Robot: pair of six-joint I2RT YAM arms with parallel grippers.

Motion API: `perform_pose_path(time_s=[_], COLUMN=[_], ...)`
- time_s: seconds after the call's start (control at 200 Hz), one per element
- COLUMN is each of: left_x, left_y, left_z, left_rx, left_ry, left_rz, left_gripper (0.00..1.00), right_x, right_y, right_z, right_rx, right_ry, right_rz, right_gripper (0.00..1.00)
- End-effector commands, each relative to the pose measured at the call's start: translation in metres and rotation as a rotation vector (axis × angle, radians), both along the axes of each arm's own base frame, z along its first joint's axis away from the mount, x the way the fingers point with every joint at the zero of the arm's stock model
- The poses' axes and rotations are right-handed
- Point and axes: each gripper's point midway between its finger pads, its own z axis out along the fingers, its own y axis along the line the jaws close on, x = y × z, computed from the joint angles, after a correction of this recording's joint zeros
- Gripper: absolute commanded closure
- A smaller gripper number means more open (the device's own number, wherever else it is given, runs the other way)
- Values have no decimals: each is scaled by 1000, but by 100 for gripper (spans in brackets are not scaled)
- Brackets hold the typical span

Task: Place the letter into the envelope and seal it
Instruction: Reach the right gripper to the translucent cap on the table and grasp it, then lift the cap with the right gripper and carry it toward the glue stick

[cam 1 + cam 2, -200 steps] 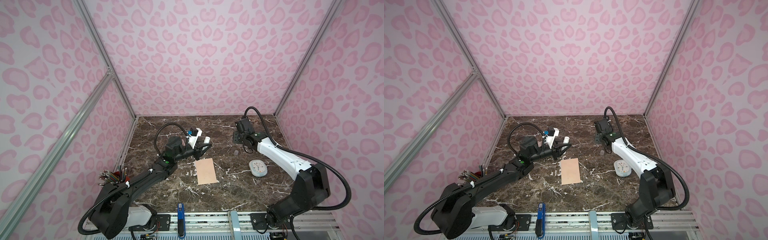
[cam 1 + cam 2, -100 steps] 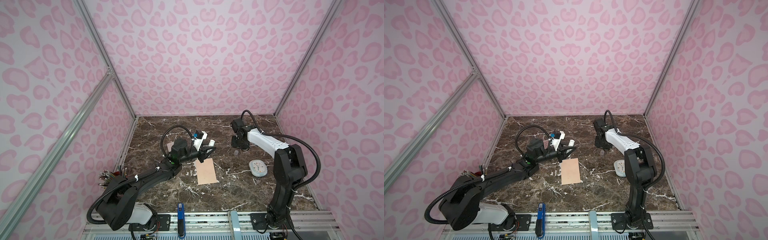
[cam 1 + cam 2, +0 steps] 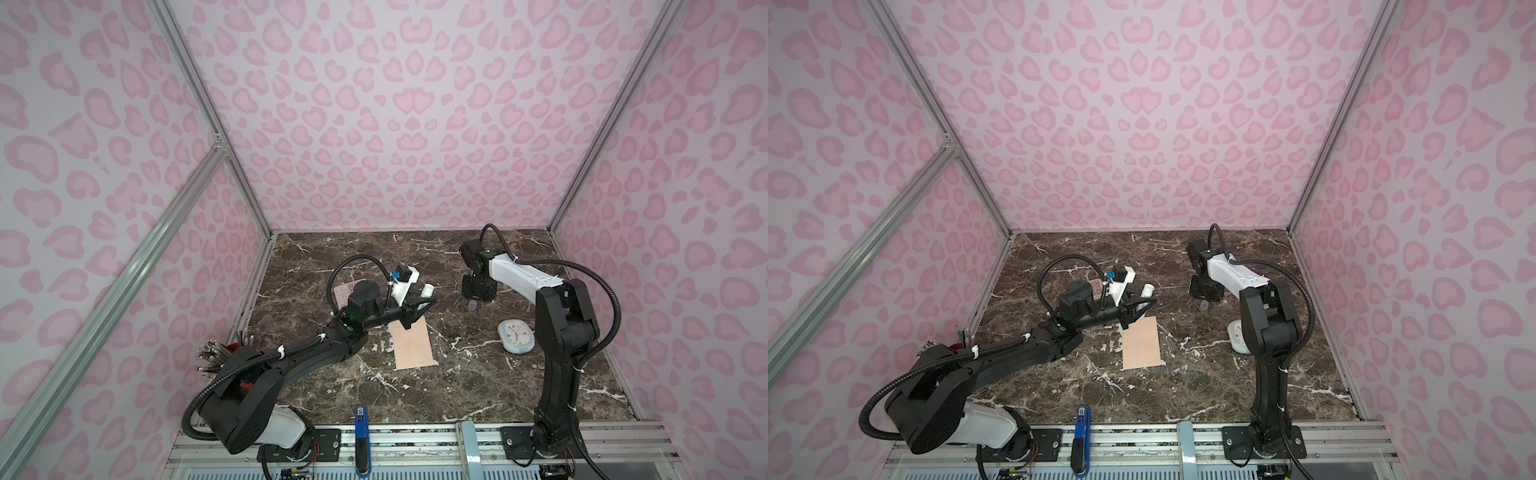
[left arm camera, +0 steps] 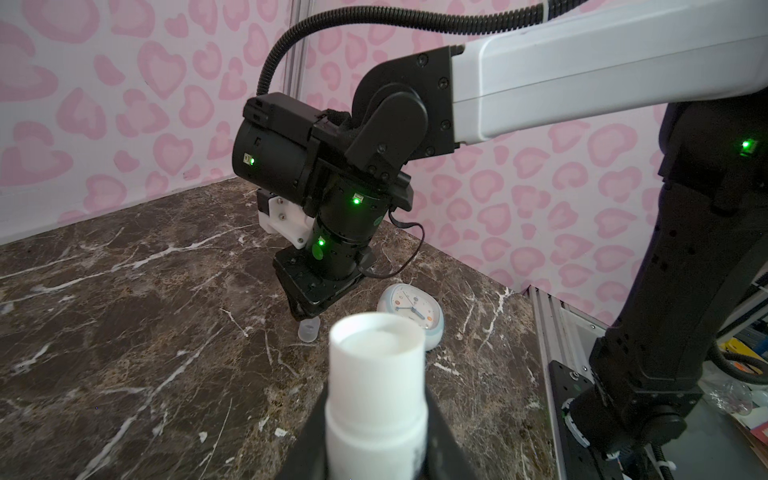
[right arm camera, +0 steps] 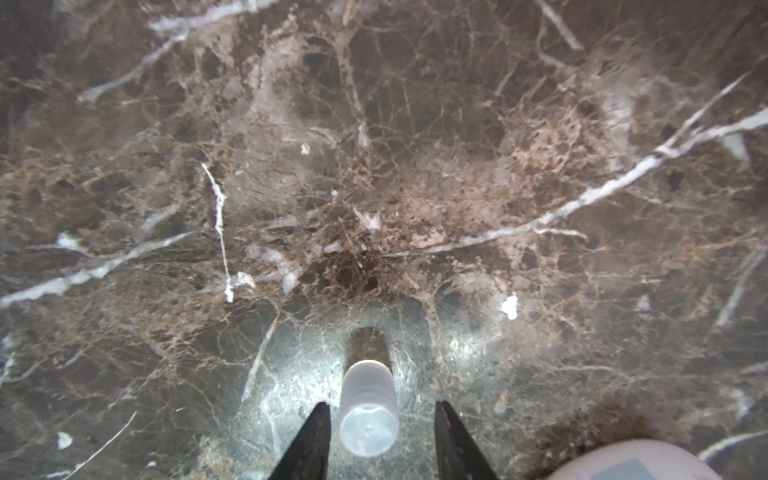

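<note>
The peach envelope (image 3: pixel 413 347) (image 3: pixel 1142 343) lies flat mid-table, its far end under my left gripper. The letter is hidden. High above that end, my left gripper (image 3: pixel 424 305) (image 4: pixel 376 419) is shut on a white glue stick (image 3: pixel 427 289) (image 4: pixel 376 374) with its cap off. Further right, my right gripper (image 3: pixel 476 297) (image 5: pixel 382 405) points down at the table, open. A small translucent cap (image 5: pixel 369 419) (image 3: pixel 472 306) stands on the marble between its fingers, close to one and clear of the other.
A pale blue clock (image 3: pixel 515 336) lies to the right, in front of the right gripper. A pink calculator (image 3: pixel 347 291) sits behind the left wrist. A cup of pencils (image 3: pixel 220 357) stands at the left wall. A blue tool (image 3: pixel 360 432) rests on the front rail.
My left gripper has carried the glue stick a little right and toward the envelope. The right arm has folded upright while its gripper stayed over the cap, its jaws widening.
</note>
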Motion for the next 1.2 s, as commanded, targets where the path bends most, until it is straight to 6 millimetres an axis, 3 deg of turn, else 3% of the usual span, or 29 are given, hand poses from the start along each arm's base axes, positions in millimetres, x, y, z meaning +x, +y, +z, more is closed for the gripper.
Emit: perform_pose_path(time_s=[0.0, 0.435, 0.74, 1.195], left_x=[1, 1, 1, 1], left_y=[-1, 0, -1, -1], left_z=[11, 10, 11, 11], left_rx=[-26, -12, -13, -12], left_ry=[-48, -52, -53, -52], left_rz=[1, 4, 2, 2], left_gripper=[97, 97, 97, 97], right_x=[-4, -6, -9, -7], right_y=[4, 4, 4, 3], right_z=[-6, -14, -20, -11], right_rx=[15, 27, 30, 30], right_ry=[34, 62, 78, 64], right_rz=[6, 7, 5, 6], right_gripper=[56, 66, 66, 70])
